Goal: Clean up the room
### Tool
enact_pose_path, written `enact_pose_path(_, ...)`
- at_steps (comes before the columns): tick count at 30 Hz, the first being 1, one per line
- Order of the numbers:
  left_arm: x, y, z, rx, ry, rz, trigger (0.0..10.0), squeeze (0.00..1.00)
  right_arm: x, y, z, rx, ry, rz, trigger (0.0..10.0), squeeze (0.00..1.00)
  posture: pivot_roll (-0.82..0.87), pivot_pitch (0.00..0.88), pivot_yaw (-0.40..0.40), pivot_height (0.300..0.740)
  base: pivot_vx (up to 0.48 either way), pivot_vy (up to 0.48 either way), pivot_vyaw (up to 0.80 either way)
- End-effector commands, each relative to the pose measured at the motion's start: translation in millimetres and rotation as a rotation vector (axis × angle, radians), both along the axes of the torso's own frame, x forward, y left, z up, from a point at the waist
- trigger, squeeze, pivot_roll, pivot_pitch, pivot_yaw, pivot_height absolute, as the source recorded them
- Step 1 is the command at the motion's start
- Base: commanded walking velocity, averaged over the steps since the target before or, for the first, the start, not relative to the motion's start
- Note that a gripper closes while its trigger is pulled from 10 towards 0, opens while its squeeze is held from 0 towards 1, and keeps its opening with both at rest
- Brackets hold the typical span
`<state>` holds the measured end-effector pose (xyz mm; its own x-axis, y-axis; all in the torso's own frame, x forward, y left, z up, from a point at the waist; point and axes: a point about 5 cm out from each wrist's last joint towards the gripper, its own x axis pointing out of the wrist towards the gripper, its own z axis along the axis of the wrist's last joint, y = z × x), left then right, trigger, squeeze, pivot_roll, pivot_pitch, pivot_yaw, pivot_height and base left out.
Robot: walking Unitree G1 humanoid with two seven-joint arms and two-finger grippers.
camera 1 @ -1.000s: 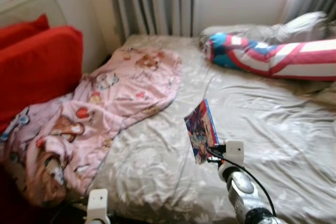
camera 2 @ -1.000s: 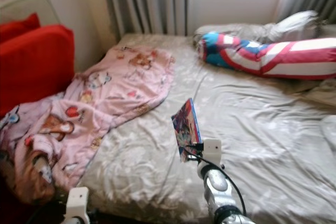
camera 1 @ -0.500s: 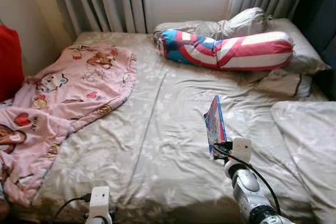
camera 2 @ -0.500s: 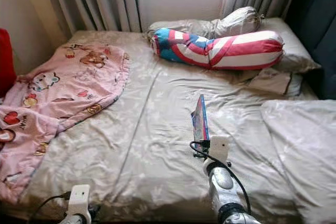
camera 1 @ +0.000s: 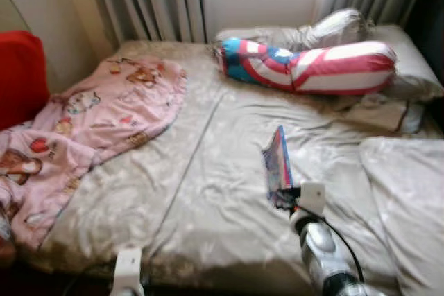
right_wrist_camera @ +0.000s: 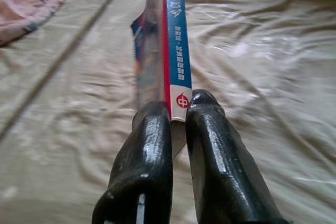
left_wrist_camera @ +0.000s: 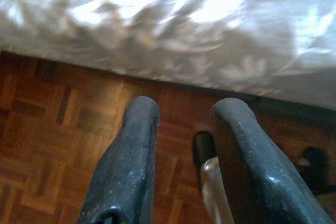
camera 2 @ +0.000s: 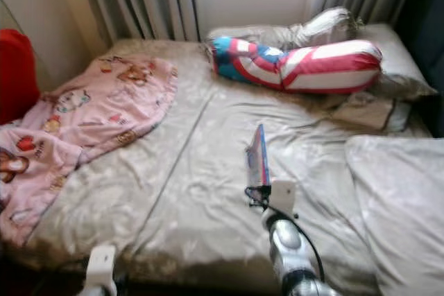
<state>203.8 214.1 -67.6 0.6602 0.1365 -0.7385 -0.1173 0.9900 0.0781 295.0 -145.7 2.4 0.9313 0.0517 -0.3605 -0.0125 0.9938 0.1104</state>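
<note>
Book pinched edge-on in my right jaws over the bed.

My right gripper (right_wrist_camera: 178,109) is closed on the thin book (right_wrist_camera: 167,45), held upright above the bed (camera 1: 208,192) right of centre. My left gripper (left_wrist_camera: 181,145) hangs parted, holding nothing, above the wooden floor (left_wrist_camera: 47,145) at the near edge.

Pink cartoon blanket (camera 1: 90,123), beige floral sheet (camera 1: 201,178) (bolster (camera 1: 312,67) striped red-white).
</note>
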Motion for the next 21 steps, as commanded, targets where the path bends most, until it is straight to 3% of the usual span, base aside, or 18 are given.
enact_pose_path(1,-1.8,-3.8,-2.0,-0.015,0.01,0.005,10.0,0.0,5.9,-3.9,7.6,-0.008,-0.039,-0.008,10.0,0.0,-0.09,0.0,0.007,0.74,0.0,0.0,0.0)
enact_pose_path(3,-1.7,-3.9,-1.9,-0.015,0.009,0.004,10.0,0.0,5.8,-3.9,7.4,-0.009,-0.036,-0.008,10.0,0.0,-0.09,0.0,0.007,0.74,0.0,0.0,0.0)
enact_pose_path(21,-3.8,-3.3,-3.0,-0.018,0.017,-0.004,10.0,0.0,4.3,-5.1,5.1,-0.013,-0.021,0.004,10.0,0.0,-0.09,0.0,0.003,0.74,0.0,0.0,-0.76)
